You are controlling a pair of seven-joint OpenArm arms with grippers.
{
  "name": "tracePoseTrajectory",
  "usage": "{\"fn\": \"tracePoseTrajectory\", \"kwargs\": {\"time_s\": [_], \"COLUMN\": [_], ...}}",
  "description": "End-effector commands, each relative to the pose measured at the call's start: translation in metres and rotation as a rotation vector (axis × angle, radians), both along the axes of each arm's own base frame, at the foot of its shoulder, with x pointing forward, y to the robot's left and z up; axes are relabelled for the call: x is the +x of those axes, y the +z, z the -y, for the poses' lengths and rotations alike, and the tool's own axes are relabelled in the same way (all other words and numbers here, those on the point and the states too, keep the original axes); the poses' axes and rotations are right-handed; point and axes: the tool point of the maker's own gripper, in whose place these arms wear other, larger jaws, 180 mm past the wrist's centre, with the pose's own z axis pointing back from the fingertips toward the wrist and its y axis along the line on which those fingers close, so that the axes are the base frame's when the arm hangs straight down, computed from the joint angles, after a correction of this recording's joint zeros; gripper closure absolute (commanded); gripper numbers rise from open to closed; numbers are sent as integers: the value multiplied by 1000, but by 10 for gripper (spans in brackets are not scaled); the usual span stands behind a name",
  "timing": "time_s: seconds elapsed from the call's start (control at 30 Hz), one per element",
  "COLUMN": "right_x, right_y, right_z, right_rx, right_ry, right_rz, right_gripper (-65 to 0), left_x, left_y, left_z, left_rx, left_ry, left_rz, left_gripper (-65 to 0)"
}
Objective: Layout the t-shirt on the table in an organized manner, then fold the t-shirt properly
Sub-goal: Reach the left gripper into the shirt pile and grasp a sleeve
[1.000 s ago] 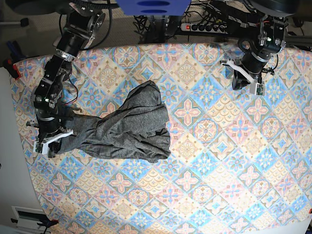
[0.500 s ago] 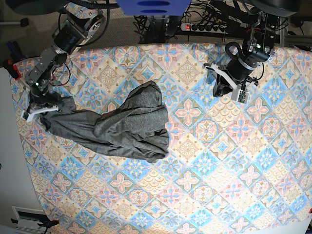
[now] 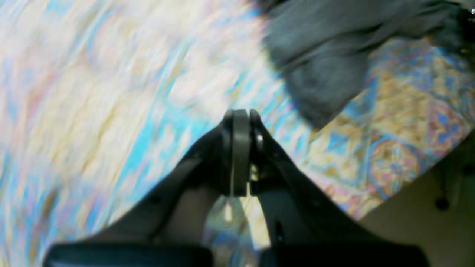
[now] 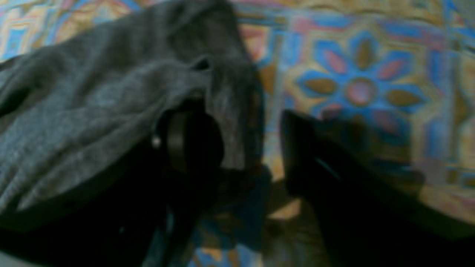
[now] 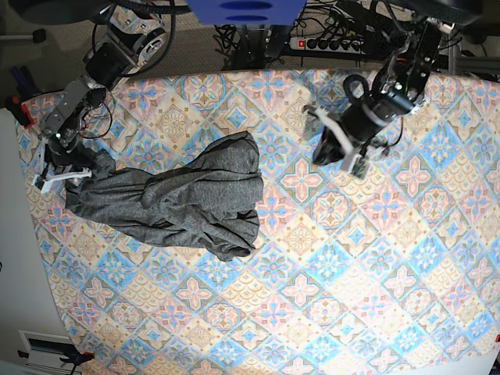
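"Where's the t-shirt (image 5: 207,195)?"

"Bunched on the robot's right half of the table (image 5: 351,273), wrinkled, its outer end under the right gripper (image 4: 239,144). That pincer stands wide, a ridge of the dark fabric between its 2 fingers (blurry things, up close)."

"And the left gripper (image 3: 241,115)?"

"Narrow, its 2 tips together, well apart from the shirt, over the patterned cloth (image 5: 406,234)."

"Count for me?"

"1 shirt, 1 table, 1 cloth, 2 grippers."

"What else is around?"

"A blue object (image 5: 246,12) at the base view's top edge, and a dark object (image 5: 56,353) at its lower left, beside the table."

"Anything in the way?"

"The right gripper hides part of the shirt's outer end."
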Motion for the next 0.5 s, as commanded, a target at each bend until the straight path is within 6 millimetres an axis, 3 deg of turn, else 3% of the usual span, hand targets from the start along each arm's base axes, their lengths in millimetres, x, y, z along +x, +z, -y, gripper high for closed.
{"fn": "tracePoseTrajectory", "kwargs": {"time_s": [0.0, 0.1, 0.17, 0.33, 0.47], "right_x": [17, 20, 22, 39, 41], "right_y": [33, 52, 65, 94, 98], "right_z": [11, 16, 17, 3, -6], "right_rx": [-56, -96, -120, -181, -177], "right_ry": [1, -2, -2, 61, 69], "right_rz": [92, 129, 154, 208, 222], "right_gripper": [-312, -275, -247, -232, -232], "left_x": [12, 32, 45, 69, 85], "left_y": [19, 38, 42, 30, 27], "left_z": [7, 29, 44, 79, 90], "left_rx": [-14, -29, -21, 58, 120], "left_ry": [-25, -88, -138, -283, -347], "left_rz": [70, 140, 167, 173, 184], "left_gripper": [-1, -40, -104, -256, -265]}}
